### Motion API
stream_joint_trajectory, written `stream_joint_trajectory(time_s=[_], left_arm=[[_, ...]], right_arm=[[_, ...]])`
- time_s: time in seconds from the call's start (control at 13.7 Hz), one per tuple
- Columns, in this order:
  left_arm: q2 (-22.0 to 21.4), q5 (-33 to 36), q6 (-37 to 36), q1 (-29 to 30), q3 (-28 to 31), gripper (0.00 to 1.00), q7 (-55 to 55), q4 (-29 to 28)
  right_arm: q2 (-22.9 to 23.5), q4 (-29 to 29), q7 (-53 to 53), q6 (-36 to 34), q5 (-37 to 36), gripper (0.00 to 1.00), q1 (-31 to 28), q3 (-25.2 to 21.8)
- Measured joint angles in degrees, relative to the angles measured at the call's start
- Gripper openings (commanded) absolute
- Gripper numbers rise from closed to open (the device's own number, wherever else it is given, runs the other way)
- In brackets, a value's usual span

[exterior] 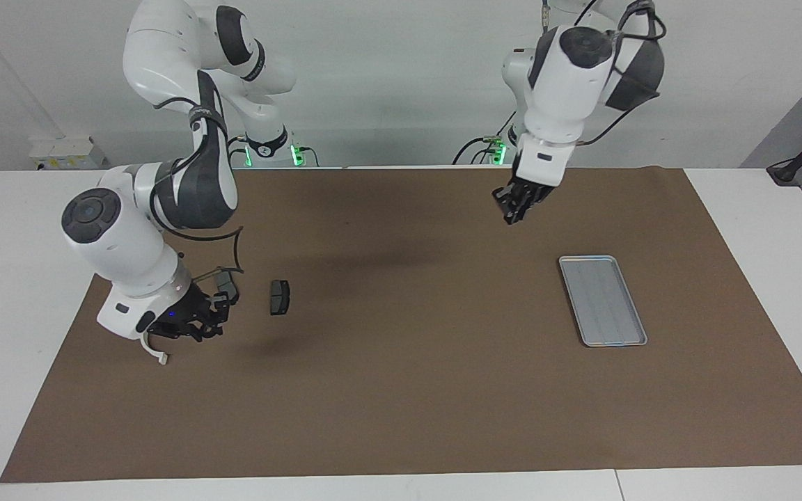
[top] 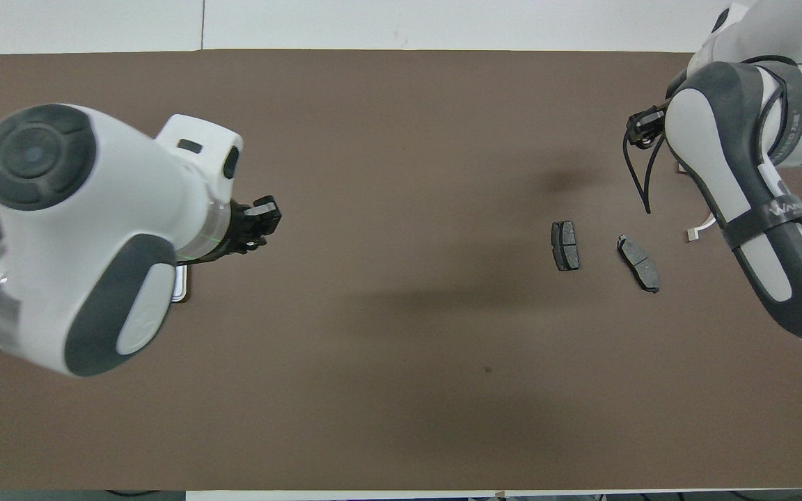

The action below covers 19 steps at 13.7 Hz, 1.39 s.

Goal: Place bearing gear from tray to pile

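The silver-grey tray [exterior: 603,300] lies at the left arm's end of the brown mat and looks bare; in the overhead view only a sliver of it [top: 179,292] shows under the left arm. The pile lies at the right arm's end: two dark plates [exterior: 280,297] [exterior: 225,282] and a white half-ring bracket [exterior: 155,353]. They also show in the overhead view, the plates [top: 565,245] [top: 638,263] and the bracket [top: 697,231]. No bearing gear shows. My right gripper [exterior: 207,323] is well above the mat, near the pile. My left gripper [exterior: 514,209] hangs over the mat beside the tray.
The brown mat [exterior: 401,390] covers most of the white table. The right arm's forearm [top: 742,209] hides part of its gripper in the overhead view. Cables and a socket box [exterior: 70,154] sit at the table's edge by the robots.
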Motion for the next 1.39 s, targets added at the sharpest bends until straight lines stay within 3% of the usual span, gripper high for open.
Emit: stream_joint_trajectory(time_s=[0.44, 0.66, 1.02, 1.1, 1.17, 1.32, 1.39], left_arm=[[22.2, -0.3, 12.8, -8.3, 0.1, 0.0, -16.1, 10.0], [24.9, -1.3, 19.2, -8.5, 0.4, 0.0, -18.4, 10.5], [24.9, -1.4, 21.3, -9.3, 0.4, 0.0, -18.8, 6.7], [24.9, -1.4, 21.9, -9.3, 0.5, 0.0, -18.8, 5.8], [24.9, -1.4, 22.4, -9.3, 0.5, 0.0, -18.8, 4.9], [25.0, -1.4, 22.8, -9.4, 0.5, 0.0, -18.9, 4.1], [25.0, -1.4, 22.8, -9.4, 0.5, 0.0, -19.0, 4.0]], right_arm=[[0.7, -9.4, -5.0, 9.2, -1.6, 0.0, -3.0, -0.1], [0.8, -14.2, -5.4, 13.8, -2.1, 0.0, -3.9, -0.1], [0.4, -19.7, -5.4, 18.7, -2.2, 0.0, -3.9, -0.1], [0.2, -20.2, -5.4, 19.1, -2.2, 0.11, -3.9, -0.1], [0.0, -20.4, -5.4, 19.3, -2.2, 0.54, -4.0, -0.1], [0.0, -20.6, -5.4, 19.3, -2.2, 1.0, -3.9, -0.1], [0.0, -20.7, -5.4, 19.3, -2.2, 1.0, -3.9, 0.0]])
